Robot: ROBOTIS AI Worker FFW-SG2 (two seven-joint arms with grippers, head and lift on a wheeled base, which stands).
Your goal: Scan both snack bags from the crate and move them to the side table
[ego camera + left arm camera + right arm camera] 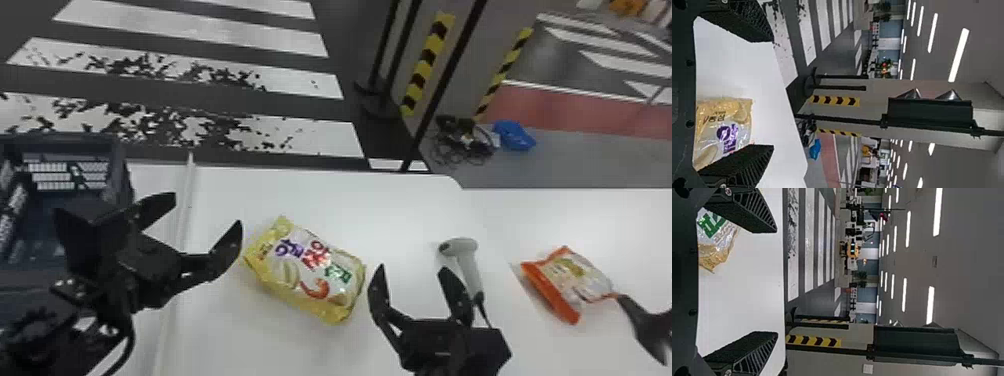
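Left gripper (206, 212), right gripper (413, 270): both gaped empty; hazard: yellow bag (307, 272) might have skidded right, if nudged from the left.

Clock centred on the yellow snack bag (305, 280), twelve away from the robot. From eleven to one, open passage over white tabletop (380, 205) to the far edge. At six, room between the two arms. At ten, just beside the bag, left gripper (207, 208) with spread fingers; beyond, crate (122, 165) with raised walls, and a long pale strip (182, 215) between crate and bag. At three, right gripper (411, 267), fingers apart, one overlapping the scanner (462, 247) in the head view, height gap unclear. Narrow lane from bag to right gripper; wider one from scanner to orange snack bag (590, 277), farther out at three. Beyond that, dark object (647, 330) in the way.
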